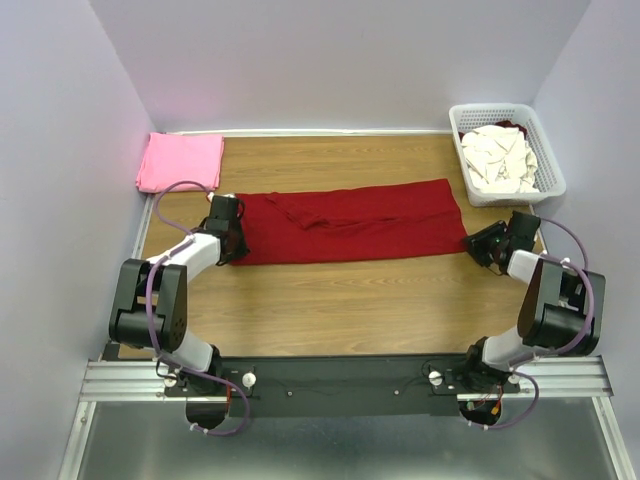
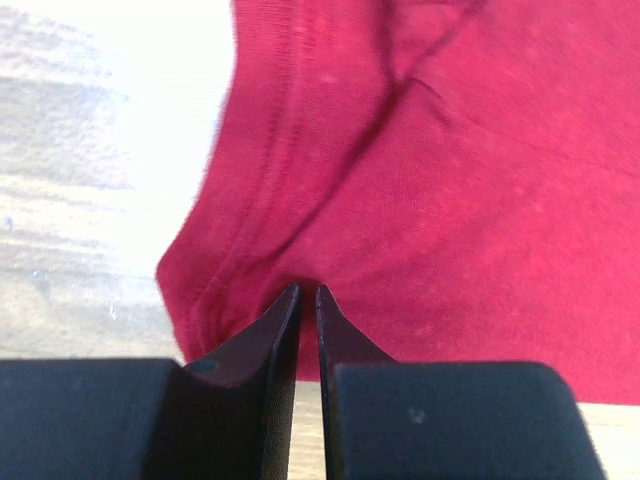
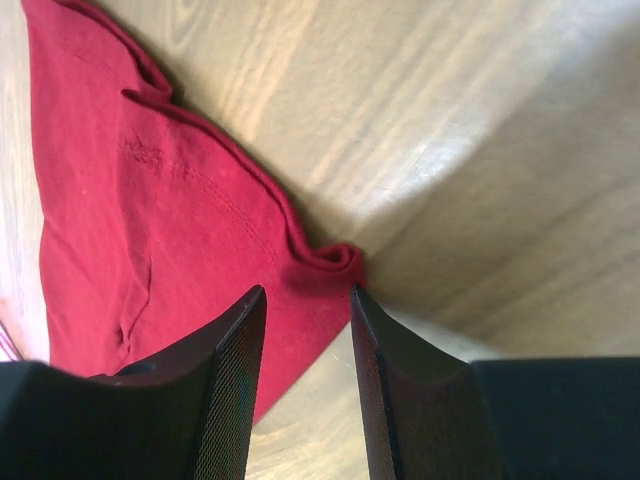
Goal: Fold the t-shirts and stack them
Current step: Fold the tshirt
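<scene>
A dark red t-shirt (image 1: pixel 350 222) lies as a long folded band across the middle of the wooden table. My left gripper (image 1: pixel 234 240) is at its left end, jaws nearly closed and pinching the cloth edge; creases run out from the tips (image 2: pixel 308 290) across the red shirt (image 2: pixel 450 180). My right gripper (image 1: pixel 478 243) is open at the shirt's right end, its fingers (image 3: pixel 307 290) either side of the curled corner of the red shirt (image 3: pixel 110 220). A folded bright pink t-shirt (image 1: pixel 180 160) lies at the back left. Cream-white t-shirts (image 1: pixel 500 158) are piled in the basket.
A white plastic lattice basket (image 1: pixel 556 186) stands at the back right, close behind the right gripper. Lilac walls close in the table on the left, back and right. Bare wood (image 1: pixel 350 300) lies between the red shirt and the arm bases.
</scene>
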Robot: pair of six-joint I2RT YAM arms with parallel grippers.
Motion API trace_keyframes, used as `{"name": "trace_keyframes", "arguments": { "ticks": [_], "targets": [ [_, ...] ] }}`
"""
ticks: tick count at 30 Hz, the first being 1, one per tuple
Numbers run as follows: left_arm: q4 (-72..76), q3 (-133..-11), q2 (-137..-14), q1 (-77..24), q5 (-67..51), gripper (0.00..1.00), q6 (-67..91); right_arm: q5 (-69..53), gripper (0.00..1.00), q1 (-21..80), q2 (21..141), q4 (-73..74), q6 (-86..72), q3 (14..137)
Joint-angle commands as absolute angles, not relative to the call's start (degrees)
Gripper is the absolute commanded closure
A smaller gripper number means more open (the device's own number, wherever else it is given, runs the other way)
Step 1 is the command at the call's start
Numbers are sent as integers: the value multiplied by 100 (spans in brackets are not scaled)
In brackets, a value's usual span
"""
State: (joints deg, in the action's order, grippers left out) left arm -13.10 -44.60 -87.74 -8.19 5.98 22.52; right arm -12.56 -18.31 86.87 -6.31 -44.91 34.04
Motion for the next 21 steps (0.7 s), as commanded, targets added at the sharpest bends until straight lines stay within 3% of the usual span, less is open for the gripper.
{"name": "trace_keyframes", "arguments": {
  "ticks": [1, 11, 16, 18, 21],
  "targets": [
    [-1644, -4254, -8543, -730, 844, 81, 2303, -878, 53, -1995, 8579, 298, -4236, 3365],
    [-1538, -4175, -7691, -738, 379, 72, 2355, -1318, 51, -1329, 7805, 554, -3991, 4209],
    [-1346, -4639, -7549, -738, 89, 68, 2566, -1074, 51, -625, 8198, 528, -3657, 4806],
    [-1117, -4798, -7846, -738, 35, 69, 2706, -924, 52, -422, 8401, 475, -3656, 4895],
    [-941, -5271, -8504, -738, -176, 78, 2821, -853, 53, -378, 8797, 168, -3700, 4913]
  ]
}}
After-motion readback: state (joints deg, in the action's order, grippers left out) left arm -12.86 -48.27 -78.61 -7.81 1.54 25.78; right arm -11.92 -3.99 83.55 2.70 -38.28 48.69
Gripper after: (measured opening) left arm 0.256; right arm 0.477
